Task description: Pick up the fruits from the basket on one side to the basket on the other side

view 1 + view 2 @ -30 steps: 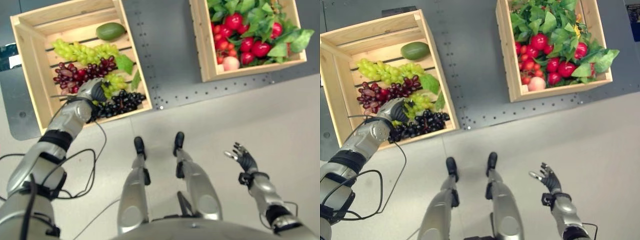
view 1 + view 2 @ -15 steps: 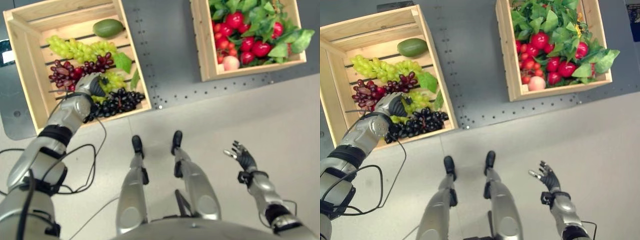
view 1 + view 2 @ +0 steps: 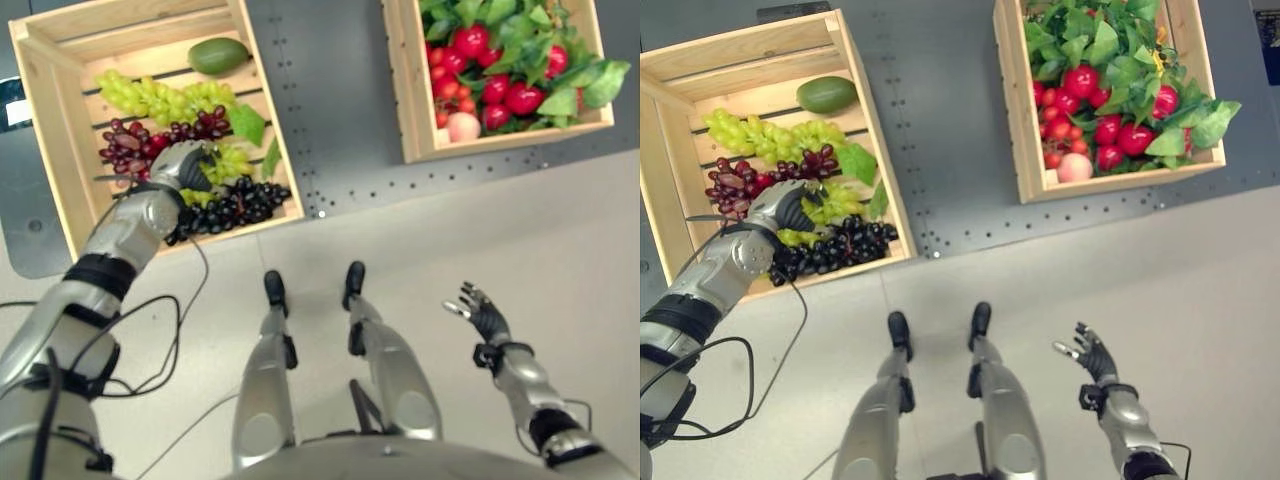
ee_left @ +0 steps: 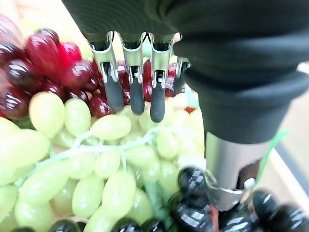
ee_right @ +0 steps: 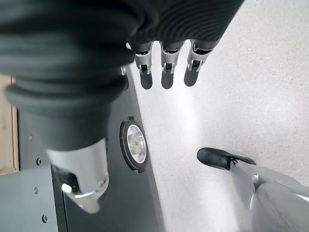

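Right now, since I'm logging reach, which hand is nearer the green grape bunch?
Left. The left hand hangs just over the green grapes in the left crate; the right hand is open over the floor, far away.

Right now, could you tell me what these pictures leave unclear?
- Left eye view: left hand covers the grapes beneath it.
- Left wrist view: fingers hang above the green grapes; contact unclear.
- Right eye view: leaves hide fruit in the right crate.

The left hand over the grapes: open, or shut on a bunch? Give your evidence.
Open. In its wrist view the left hand has straight fingers pointing down over the green grapes, curled round nothing.
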Tool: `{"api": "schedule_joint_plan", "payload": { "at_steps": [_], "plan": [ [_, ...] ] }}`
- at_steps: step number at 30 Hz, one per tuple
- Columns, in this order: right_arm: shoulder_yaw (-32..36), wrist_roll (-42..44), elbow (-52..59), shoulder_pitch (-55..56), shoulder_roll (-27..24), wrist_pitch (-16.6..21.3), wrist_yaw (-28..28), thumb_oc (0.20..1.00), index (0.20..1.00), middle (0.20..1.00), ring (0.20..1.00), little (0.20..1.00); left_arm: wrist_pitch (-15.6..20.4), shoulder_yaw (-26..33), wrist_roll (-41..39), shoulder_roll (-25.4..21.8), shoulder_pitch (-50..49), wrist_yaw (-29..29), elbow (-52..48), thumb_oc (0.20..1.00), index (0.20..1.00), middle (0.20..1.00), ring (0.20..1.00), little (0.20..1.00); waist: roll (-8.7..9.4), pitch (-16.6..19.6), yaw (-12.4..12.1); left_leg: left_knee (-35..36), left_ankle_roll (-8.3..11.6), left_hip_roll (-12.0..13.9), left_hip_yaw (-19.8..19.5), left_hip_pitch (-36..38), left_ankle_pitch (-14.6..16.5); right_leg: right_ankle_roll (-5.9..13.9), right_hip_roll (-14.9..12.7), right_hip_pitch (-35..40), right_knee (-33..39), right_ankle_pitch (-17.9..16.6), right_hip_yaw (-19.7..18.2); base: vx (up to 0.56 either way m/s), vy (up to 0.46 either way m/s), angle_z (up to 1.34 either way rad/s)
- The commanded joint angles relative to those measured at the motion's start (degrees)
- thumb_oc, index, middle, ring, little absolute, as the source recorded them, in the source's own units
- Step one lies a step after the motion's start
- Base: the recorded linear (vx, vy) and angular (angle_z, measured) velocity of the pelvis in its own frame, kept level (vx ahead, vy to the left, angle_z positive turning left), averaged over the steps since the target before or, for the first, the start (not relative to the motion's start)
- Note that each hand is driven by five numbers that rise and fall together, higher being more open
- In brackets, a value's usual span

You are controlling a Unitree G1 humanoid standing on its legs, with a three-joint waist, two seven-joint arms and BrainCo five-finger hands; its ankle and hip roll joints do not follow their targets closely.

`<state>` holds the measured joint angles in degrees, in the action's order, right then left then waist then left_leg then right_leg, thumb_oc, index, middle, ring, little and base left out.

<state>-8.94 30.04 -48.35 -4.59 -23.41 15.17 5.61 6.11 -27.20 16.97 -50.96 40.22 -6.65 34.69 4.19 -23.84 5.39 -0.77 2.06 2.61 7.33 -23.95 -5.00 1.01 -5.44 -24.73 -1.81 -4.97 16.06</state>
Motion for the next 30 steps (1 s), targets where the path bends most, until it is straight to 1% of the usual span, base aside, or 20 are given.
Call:
{"api": "schedule_joint_plan", "payload": {
  "at_steps": [1, 2, 3, 4, 5, 7, 12, 18, 25, 26, 30],
  "plan": [
    [2.02, 1.77, 1.67, 3.92, -1.93, 1.92, 0.29, 1.0, 1.0, 1.0, 1.0, 1.0, 1.99, 4.34, -1.22, -2.2, -2.58, 0.15, -3.02, 1.0, 1.0, 1.0, 1.0, 1.0, -1.8, 1.74, -0.82, -7.72, -2.67, -3.02, -1.75, -0.51, 9.97, 5.51, -0.49, -1.28, -5.22, 3.88, 1.2, -0.01, -0.003, 0.04],
    [1.94, 1.77, 1.68, 3.92, -1.96, 1.92, 0.29, 1.0, 1.0, 1.0, 1.0, 1.0, 1.93, 4.58, -1.21, -2.27, -2.85, 0.22, -3.24, 1.0, 1.0, 1.0, 1.0, 1.0, -1.79, 1.76, -0.74, -7.71, -2.67, -3.02, -1.73, -0.49, 9.97, 5.51, -0.49, -1.26, -5.22, 3.88, 1.18, -0.1, -0.002, 0.05],
    [2.45, 1.76, 1.68, 4.14, -2.07, 1.89, 0.46, 1.0, 1.0, 1.0, 1.0, 1.0, 2.48, 6.22, -1.7, -3.24, -4.98, 0.5, -5.54, 1.0, 1.0, 1.0, 1.0, 1.0, -1.67, 1.4, -0.99, -7.68, -2.97, -3.38, -1.13, -1.11, 8.41, 4.9, -1.02, -1.68, -4.91, 2.63, 1.83, -0.1, -0.011, 0.03],
    [3.04, 1.81, 1.66, 4.54, -2.02, 1.8, 0.61, 1.0, 1.0, 1.0, 1.0, 1.0, 3.02, 7.87, -2.06, -4.26, -7.21, 0.97, -8.47, 1.0, 1.0, 1.0, 1.0, 1.0, -1.84, 1.3, -1.39, -7.63, -2.97, -3.4, -1.22, -1.03, 8.34, 4.9, -1.05, -1.53, -4.8, 2.6, 1.88, 0.0, 0.0, 0.0],
    [3.24, 1.8, 1.54, 5.01, -1.98, 1.73, 0.83, 1.0, 1.0, 1.0, 1.0, 1.0, 3.16, 9.81, -2.4, -5.09, -10.01, 1.58, -10.19, 1.0, 1.0, 1.0, 1.0, 1.0, -2.33, 1.41, -1.89, -7.47, -2.62, -3.14, -2.04, -0.11, 9.8, 5.45, -0.55, -0.89, -5.0, 3.84, 1.34, 0.07, -0.026, -0.01],
    [3.48, 1.8, 1.48, 5.44, -2.04, 1.65, 1.14, 1.0, 1.0, 1.0, 1.0, 1.0, 3.46, 11.69, -2.42, -5.95, -12.16, 1.95, -12.07, 1.0, 1.0, 1.0, 1.0, 1.0, -2.51, 1.21, -2.2, -7.26, -2.58, -3.24, -2.17, 0.1, 9.65, 5.42, -0.57, -0.61, -4.85, 3.8, 1.48, 0.03, -0.012, 0.01],
    [3.53, 1.75, 0.98, 5.43, -2.27, 1.5, 1.31, 1.0, 1.0, 1.0, 1.0, 1.0, 3.58, 12.6, -1.75, -6.39, -13.39, 1.82, -11.88, 1.0, 1.0, 1.0, 1.0, 1.0, -2.73, 0.87, -2.31, -6.89, -2.4, -3.24, -2.3, 0.28, 9.22, 5.44, -0.68, -0.22, -4.36, 3.6, 1.61, -0.02, -0.005, 0.03],
    [3.06, 1.66, 1.25, 4.63, -2.55, 1.33, 1.26, 1.0, 1.0, 1.0, 1.0, 1.0, 2.43, 10.02, -0.58, -5.31, -9.9, 0.85, -6.45, 1.0, 1.0, 1.0, 1.0, 1.0, -2.38, 0.38, -2.05, -6.44, -2.35, -3.25, -2.3, 0.22, 8.75, 5.48, -0.61, -0.35, -4.06, 3.22, 1.77, 0.0, 0.0, 0.0],
    [2.27, 1.34, 2.51, 3.95, -2.78, 1.47, 0.96, 1.0, 1.0, 1.0, 1.0, 1.0, 0.92, 5.21, 1.4, -2.74, -2.11, -1.29, 1.65, 1.0, 1.0, 1.0, 1.0, 1.0, -1.51, 0.09, -1.1, -6.82, -2.52, -3.03, -2.02, -0.32, 8.83, 5.52, -0.47, -0.94, -4.39, 3.2, 1.56, 0.0, 0.0, 0.0],
    [1.81, 1.44, 2.96, 3.71, -2.76, 1.54, 0.86, 1.0, 1.0, 1.0, 1.0, 1.0, 0.59, 4.04, 1.38, -2.51, 0.19, -1.81, 2.25, 1.0, 1.0, 1.0, 1.0, 1.0, -1.29, 0.02, -0.76, -6.84, -2.51, -2.99, -1.97, -0.44, 8.79, 5.53, -0.39, -1.05, -4.39, 3.13, 1.47, 0.0, 0.0, 0.0],
    [1.28, 1.64, 3.21, 3.51, -2.59, 1.62, 0.73, 1.0, 1.0, 1.0, 1.0, 1.0, 0.31, 2.29, 1.47, -1.89, 2.98, -2.26, 4.43, 1.0, 1.0, 1.0, 1.0, 1.0, -1.08, 0.01, -0.32, -7.14, -2.57, -2.86, -1.83, -0.83, 8.88, 5.56, -0.4, -1.55, -4.75, 3.15, 1.41, 0.0, 0.0, 0.0]
  ]
}}
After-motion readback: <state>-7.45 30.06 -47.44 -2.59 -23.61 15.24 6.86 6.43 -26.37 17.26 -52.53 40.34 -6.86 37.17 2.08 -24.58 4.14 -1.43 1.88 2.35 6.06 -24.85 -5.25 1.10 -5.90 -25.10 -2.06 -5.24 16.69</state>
